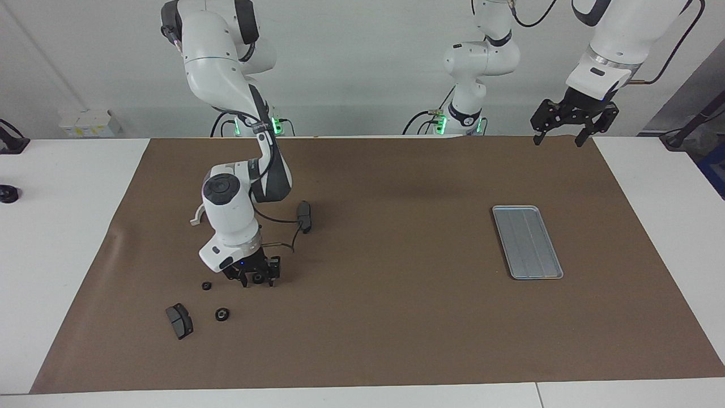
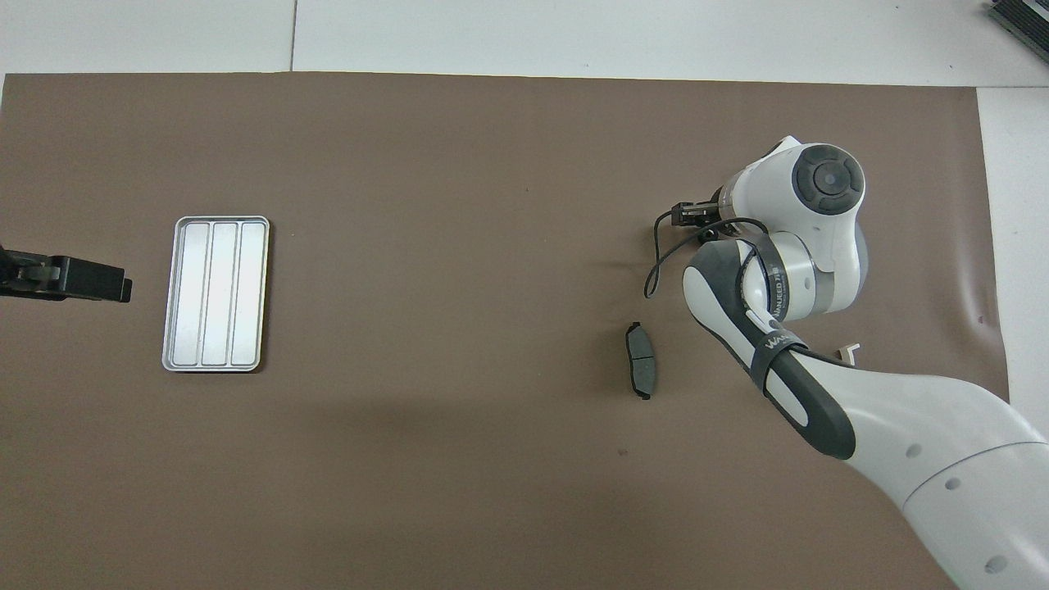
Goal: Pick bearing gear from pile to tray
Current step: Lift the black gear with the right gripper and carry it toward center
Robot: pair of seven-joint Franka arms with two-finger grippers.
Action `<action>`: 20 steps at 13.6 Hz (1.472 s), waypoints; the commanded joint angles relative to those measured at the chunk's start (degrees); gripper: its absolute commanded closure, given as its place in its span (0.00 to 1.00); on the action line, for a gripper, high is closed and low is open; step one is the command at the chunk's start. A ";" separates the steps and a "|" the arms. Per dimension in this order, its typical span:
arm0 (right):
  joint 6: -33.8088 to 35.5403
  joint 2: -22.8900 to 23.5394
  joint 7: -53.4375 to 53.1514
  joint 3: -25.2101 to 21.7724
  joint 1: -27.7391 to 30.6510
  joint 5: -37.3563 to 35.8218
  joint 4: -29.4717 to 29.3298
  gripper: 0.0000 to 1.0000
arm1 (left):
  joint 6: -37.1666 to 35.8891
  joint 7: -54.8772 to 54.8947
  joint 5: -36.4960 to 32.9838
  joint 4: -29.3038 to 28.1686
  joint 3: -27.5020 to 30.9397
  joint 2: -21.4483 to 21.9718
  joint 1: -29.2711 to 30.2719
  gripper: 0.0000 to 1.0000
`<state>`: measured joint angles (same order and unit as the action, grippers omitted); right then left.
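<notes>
My right gripper is low over the mat at the right arm's end of the table, closing on a small black round gear. Two more black gears lie loose on the mat: one close beside the gripper, one farther from the robots. A dark grey brake pad lies beside that gear. In the overhead view the right arm's wrist hides the gears. The silver ridged tray lies empty toward the left arm's end. My left gripper waits open, raised over the mat's edge near the robots.
A second brake pad lies nearer to the robots than the gears. A white half-ring bracket pokes out from under the right arm. A brown mat covers the table between the pile and the tray.
</notes>
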<state>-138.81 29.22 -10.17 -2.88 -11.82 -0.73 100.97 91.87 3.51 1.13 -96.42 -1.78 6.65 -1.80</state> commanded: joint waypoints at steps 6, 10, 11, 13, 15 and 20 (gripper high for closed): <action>3.71 -0.04 -2.66 0.24 -0.04 -0.85 -0.33 0.44 | -0.02 -0.26 0.54 -0.70 -0.59 0.82 1.01 0.00; 4.68 -0.48 -3.01 0.24 0.05 -0.85 -0.42 0.58 | -0.02 -0.26 0.54 -0.78 -0.59 0.82 1.01 0.00; 4.77 -0.48 -3.01 0.24 0.05 -0.85 -0.42 0.62 | -0.02 -0.26 0.54 -0.70 -0.59 0.82 1.01 0.00; 4.77 -0.48 -3.01 0.24 0.05 -0.85 -0.42 0.73 | 0.06 -0.26 0.54 -0.70 -0.59 0.82 1.01 0.00; 4.77 -0.48 -3.01 0.24 0.05 -0.85 -0.42 0.80 | -0.02 -0.26 0.54 -0.78 -0.59 0.82 1.01 0.00; 8.36 -2.23 -2.49 0.76 -0.13 -0.85 -4.01 0.86 | -0.02 -0.26 0.63 -0.70 -0.59 0.82 1.01 0.00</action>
<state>-134.41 28.75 -11.79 -2.80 -11.91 -0.73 99.50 91.87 3.51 1.13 -96.42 -1.78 6.65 -1.80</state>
